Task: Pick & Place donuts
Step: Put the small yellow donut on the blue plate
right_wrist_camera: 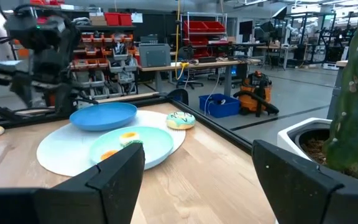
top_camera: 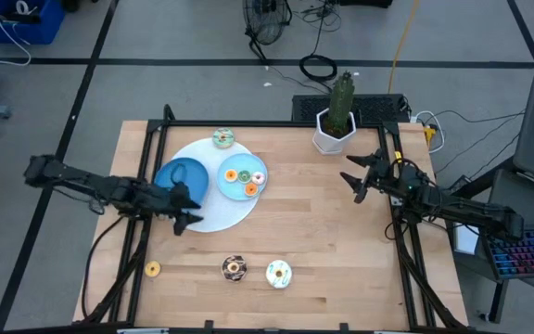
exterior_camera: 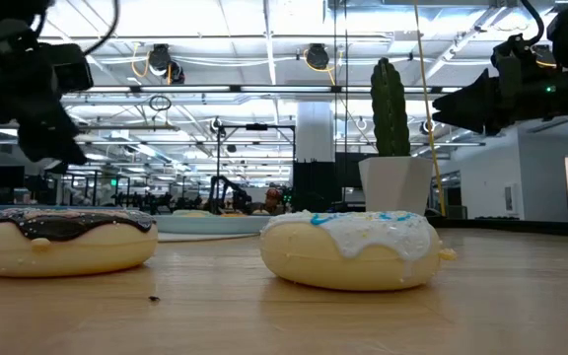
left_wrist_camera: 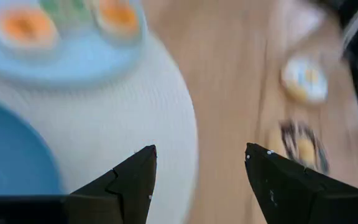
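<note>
- High view: you have the left gripper (top_camera: 185, 210) over the edge of the white mat (top_camera: 213, 215), just beside the dark blue bowl (top_camera: 182, 173); fingers apart, nothing held. Judged: it's placed btwn the plate and the loose donuts, ready for a reach either way.
- High view, cont.: light blue plate (top_camera: 231, 181) holds four donuts (top_camera: 247, 178), so it reads as the drop spot. A green donut (top_camera: 223, 139) sits at the mat's far edge. Still loose on the table near the front edge: small yellow donut (top_camera: 153, 269), chocolate donut (top_camera: 235, 268), white donut (top_camera: 278, 274).
- High view, cont.: right gripper (top_camera: 360, 179) waits near the potted cactus (top_camera: 341, 113), well apart from all donuts; fingers apart, empty.
- Low view: chocolate donut (exterior_camera: 63, 240) and white donut (exterior_camera: 351, 247) lie flat on the wood, apart, both unobstructed. Both arms hang above table level.
- Left wrist view: fingers (left_wrist_camera: 129, 180) spread wide w/ nothing between; mat below, the two loose donuts off to one side, blurred.
- Right wrist view: fingers (right_wrist_camera: 114, 174) spread, empty; you see plate, bowl and green donut (right_wrist_camera: 181, 120) across the table. Judged: this arm is parked to keep clear.
</note>
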### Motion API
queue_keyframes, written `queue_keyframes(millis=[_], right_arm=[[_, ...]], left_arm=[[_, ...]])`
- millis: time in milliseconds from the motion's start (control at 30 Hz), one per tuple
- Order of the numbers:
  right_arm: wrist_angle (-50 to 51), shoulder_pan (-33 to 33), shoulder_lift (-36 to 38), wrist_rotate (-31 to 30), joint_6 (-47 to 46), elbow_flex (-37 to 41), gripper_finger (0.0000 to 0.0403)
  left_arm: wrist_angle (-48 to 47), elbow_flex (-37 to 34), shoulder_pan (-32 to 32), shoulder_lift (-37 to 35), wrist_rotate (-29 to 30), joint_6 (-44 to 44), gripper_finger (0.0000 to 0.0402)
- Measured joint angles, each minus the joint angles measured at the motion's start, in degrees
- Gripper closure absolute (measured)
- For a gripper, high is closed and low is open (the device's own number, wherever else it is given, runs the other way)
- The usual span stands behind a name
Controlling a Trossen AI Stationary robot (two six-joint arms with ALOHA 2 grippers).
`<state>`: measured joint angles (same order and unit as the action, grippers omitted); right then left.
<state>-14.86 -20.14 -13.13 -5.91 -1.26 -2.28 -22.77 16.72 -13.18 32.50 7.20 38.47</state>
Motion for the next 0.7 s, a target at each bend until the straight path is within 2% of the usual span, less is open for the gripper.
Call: queue_keyframes(millis=[167,300,500,700], right_arm=[[-0.1,0.0,0.0,0.0,0.0,0.0,0.0117],[-0.1,0.0,0.0,0.0,0.0,0.0,0.0118],[-0.1,0.0,0.0,0.0,0.0,0.0,0.0121],[-0.1,0.0,0.0,0.0,0.0,0.0,0.0117]], left_arm=[[-13.4,11.9,-4.2,18.4,-9.9,10.1,0.0158],[-24.2,19.9,-10.1,32.0,-17.5,17.2,0.0158],[-21.3,24.6,-18.4,46.9,-33.1,20.8,0.0158],[-21.9,25.2,-26.0,55.4,-49.0,22.0,0.0158]])
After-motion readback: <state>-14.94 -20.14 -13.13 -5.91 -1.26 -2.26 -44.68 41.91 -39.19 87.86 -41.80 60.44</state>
